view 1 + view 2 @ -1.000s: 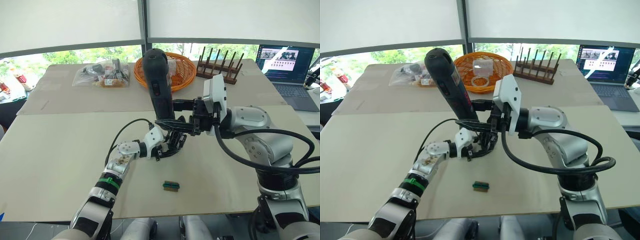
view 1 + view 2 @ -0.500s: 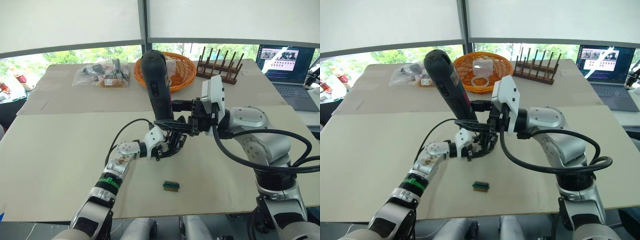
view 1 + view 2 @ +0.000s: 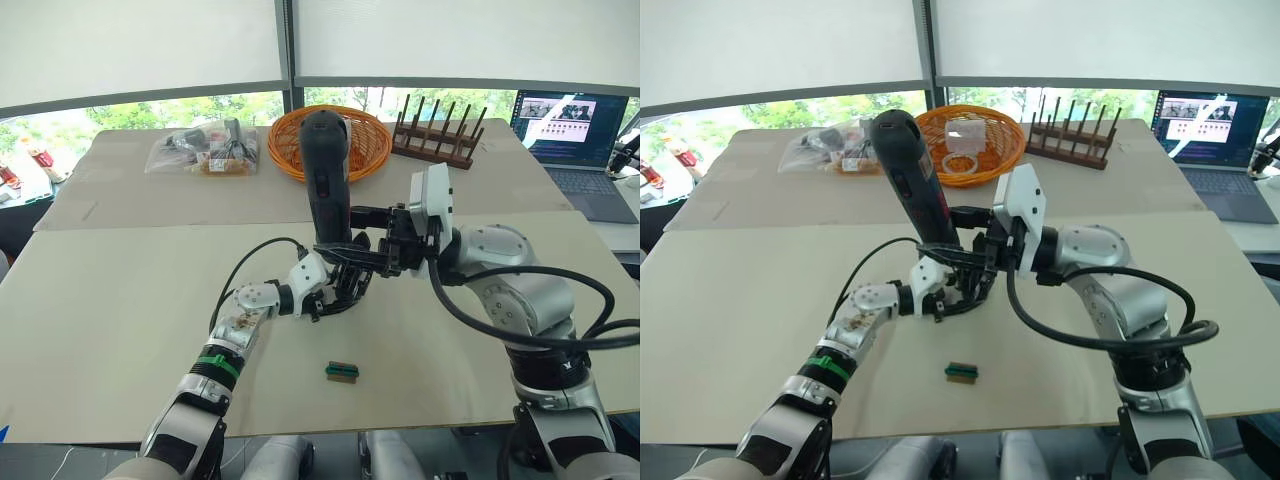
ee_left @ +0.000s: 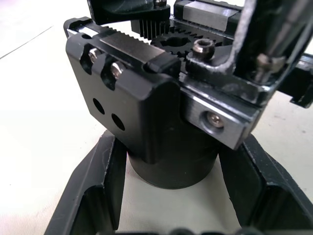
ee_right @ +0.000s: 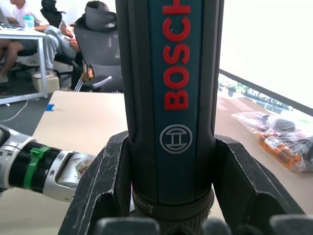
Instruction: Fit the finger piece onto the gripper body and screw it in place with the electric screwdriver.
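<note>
1. Beige tabletop [image 3: 120,300] carries the work, near its middle.
2. Left gripper [image 3: 340,290] clamps the small black gripper body [image 4: 166,122] by its round base, resting on the table.
3. Right gripper [image 3: 385,250] grips the long black electric screwdriver [image 3: 325,175] low on its barrel, bit down over the body.
4. It looks rigid, top-heavy and smooth, so that low hold suits.

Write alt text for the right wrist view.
The right end effector grips an upright black electric screwdriver with red lettering. Behind it are a tan table and the left arm.
</note>
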Available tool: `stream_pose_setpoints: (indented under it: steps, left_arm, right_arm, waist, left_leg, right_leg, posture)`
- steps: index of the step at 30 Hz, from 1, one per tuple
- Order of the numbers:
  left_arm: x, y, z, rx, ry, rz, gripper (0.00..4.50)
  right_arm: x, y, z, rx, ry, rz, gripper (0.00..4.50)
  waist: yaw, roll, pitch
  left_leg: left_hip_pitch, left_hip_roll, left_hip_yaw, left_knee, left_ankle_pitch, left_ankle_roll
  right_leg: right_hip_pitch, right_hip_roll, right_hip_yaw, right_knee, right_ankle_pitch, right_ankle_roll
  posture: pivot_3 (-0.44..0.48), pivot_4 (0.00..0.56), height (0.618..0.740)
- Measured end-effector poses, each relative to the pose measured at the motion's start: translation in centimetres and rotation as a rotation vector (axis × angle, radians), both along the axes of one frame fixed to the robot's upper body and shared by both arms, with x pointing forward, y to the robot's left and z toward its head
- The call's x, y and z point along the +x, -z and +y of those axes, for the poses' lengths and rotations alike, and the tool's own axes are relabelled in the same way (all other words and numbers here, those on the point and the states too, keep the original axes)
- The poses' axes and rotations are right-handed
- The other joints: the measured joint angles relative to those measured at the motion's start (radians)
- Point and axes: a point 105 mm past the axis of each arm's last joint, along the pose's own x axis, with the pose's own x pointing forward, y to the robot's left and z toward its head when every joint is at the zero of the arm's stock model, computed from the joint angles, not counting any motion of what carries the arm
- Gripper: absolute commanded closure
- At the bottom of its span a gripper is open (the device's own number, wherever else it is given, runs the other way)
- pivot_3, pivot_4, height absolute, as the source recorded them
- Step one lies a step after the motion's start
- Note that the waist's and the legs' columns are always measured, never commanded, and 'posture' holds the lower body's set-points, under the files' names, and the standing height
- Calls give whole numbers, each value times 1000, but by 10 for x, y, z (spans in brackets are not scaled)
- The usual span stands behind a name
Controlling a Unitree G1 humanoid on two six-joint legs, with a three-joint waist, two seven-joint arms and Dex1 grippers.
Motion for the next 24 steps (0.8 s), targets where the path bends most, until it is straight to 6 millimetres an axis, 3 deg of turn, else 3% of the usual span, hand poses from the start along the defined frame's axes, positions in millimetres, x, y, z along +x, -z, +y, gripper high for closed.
stream_pose_setpoints:
  steps: [24]
  left_arm:
    - [4,3,1,15,29,8,2237]
  right_arm:
    - [7,12,5,-59,3,30,2547]
  waist:
    - [0,0,-3]
  left_leg:
    - [8,0,0,-1,-4,6]
  right_leg:
    - [8,0,-1,0,0,0]
  posture:
    - [0,150,740]
